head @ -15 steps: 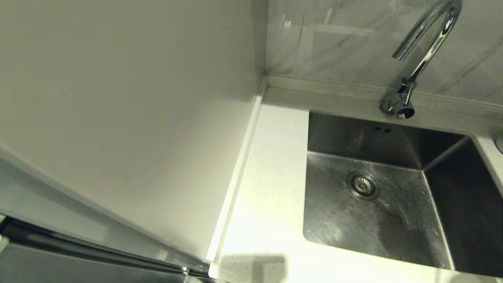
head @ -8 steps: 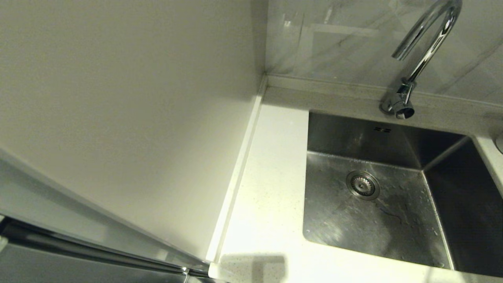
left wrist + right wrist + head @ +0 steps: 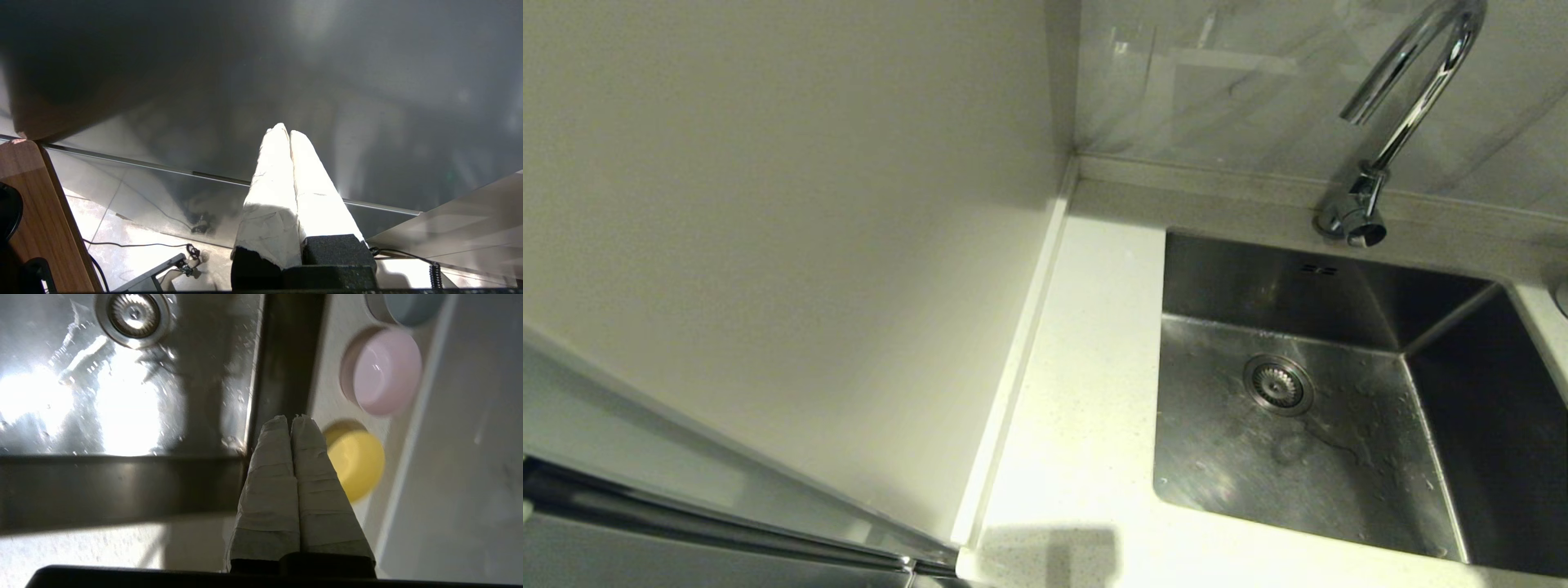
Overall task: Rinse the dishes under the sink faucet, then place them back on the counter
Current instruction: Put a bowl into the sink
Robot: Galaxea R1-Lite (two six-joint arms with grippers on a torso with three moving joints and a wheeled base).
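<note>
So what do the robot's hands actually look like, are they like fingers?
Not really. Each gripper is two long tapering fingers wrapped in crinkled whitish tape, set in black blocks at the base. The left gripper looks brighter white; the right gripper looks greyer, its tape in visible bands. No cables or markings show on them.

faucet behind sink | counter left of sink | bowls apparently on counter beside sink
</note>
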